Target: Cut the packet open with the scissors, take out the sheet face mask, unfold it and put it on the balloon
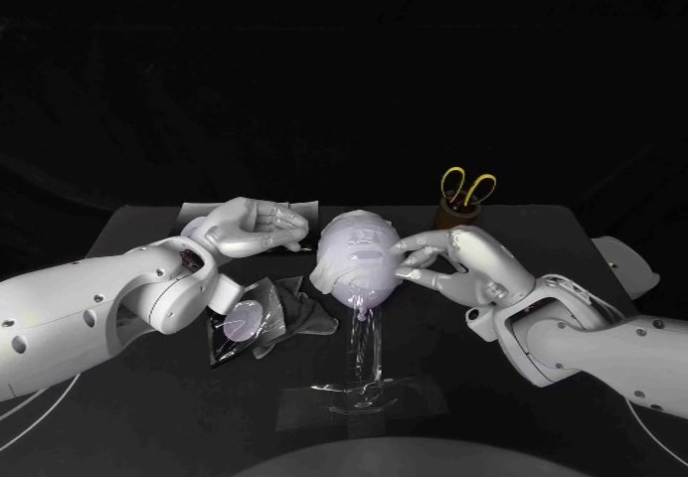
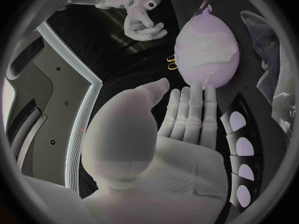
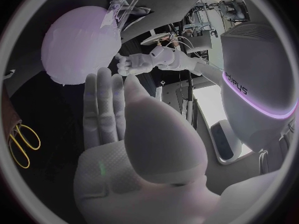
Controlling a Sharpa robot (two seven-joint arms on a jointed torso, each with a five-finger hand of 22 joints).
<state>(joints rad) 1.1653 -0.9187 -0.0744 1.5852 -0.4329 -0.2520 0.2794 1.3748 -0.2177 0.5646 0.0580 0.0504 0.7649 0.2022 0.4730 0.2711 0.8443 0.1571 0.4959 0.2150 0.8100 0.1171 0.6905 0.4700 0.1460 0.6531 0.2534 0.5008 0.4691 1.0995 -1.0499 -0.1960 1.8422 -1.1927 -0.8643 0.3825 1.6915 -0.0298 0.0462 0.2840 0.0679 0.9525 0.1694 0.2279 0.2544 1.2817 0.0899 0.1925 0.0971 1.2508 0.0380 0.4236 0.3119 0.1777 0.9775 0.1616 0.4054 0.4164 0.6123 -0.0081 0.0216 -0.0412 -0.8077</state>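
1. Black table (image 1: 545, 224) was seen under dim light, with a balloon (image 1: 356, 256) raised on a clear stand (image 1: 362, 358) near its middle.
2. A sheet face mask (image 2: 201, 52) was found spread over the balloon's front, so the task's main thing was on the balloon.
3. The left hand (image 1: 256, 227) was placed just beside the balloon on the robot's left. Nothing was held in it. In the left wrist view its fingers were stretched toward the balloon with the thumb set apart.
4. The right hand (image 1: 456, 260) was placed against the balloon's other side. Nothing was gripped in it, and its fingers (image 1: 413, 246) were reached to the edge of the balloon. Whether they touched it could not be told.
5. A pair of scissors (image 1: 467, 186) with yellow handles was stood in a brown holder (image 1: 459, 214) behind the balloon, toward the robot's right.
6. The opened packet (image 1: 256, 320) was laid flat on the table in front of the balloon, toward the robot's left, beneath the left arm.
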